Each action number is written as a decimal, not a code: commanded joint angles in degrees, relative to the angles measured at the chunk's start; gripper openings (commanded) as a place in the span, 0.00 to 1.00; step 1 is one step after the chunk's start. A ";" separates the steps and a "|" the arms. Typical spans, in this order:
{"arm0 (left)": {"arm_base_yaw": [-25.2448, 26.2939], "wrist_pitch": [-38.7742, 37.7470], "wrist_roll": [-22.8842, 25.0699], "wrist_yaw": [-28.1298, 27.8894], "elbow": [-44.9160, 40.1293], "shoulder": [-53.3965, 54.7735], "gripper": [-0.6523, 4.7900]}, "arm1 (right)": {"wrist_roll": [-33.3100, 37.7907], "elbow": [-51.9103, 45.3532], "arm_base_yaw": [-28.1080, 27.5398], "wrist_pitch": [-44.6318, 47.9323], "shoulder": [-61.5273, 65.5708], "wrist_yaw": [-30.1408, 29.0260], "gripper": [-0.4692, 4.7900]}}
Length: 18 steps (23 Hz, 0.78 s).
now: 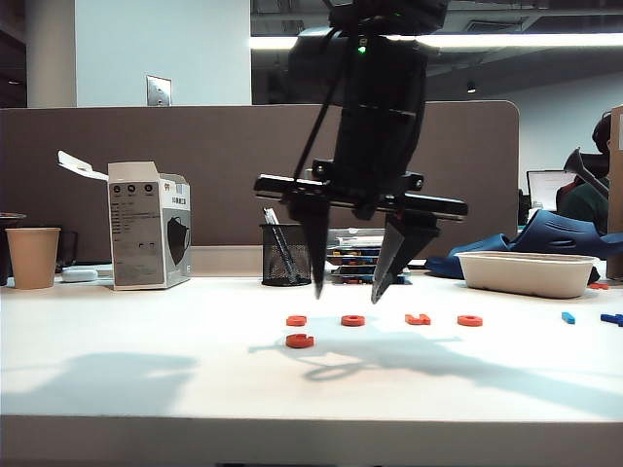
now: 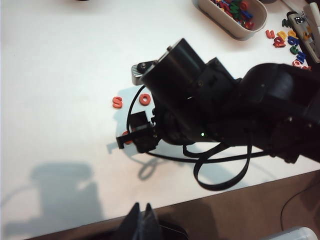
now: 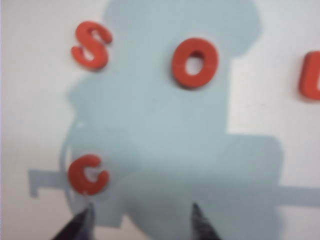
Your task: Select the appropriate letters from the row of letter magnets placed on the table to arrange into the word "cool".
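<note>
Right now the right hand hangs over the white table with its two dark fingers spread wide and nothing between them, tips poised just above the row of orange-red letter magnets. The C sits alone in front of that row, nearer us, so the word looks started. Behind it runs the row: an S, an O, a U-like piece, another O, and a light-blue bar far right. In the right wrist view the C lies just beside one fingertip, the O farther off. The next pick is probably that O: centre the fingers across the ring, come straight down, then close gently so it doesn't skid. The left hand waits off to the left, fingertips pressed together, empty.
</note>
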 commanded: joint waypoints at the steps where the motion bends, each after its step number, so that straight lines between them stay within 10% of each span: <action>1: 0.11 0.17 0.04 -0.17 0.13 -0.24 0.11 | -4.48 0.37 -1.97 1.29 -0.31 1.25 0.06; 7: 0.11 0.17 0.07 -0.17 0.13 -0.24 0.11 | -14.58 0.37 -4.04 10.86 -0.28 0.26 0.09; 18: 0.11 0.15 0.07 -0.39 0.13 -0.24 0.11 | -11.78 0.35 -11.93 13.42 3.52 -14.25 0.09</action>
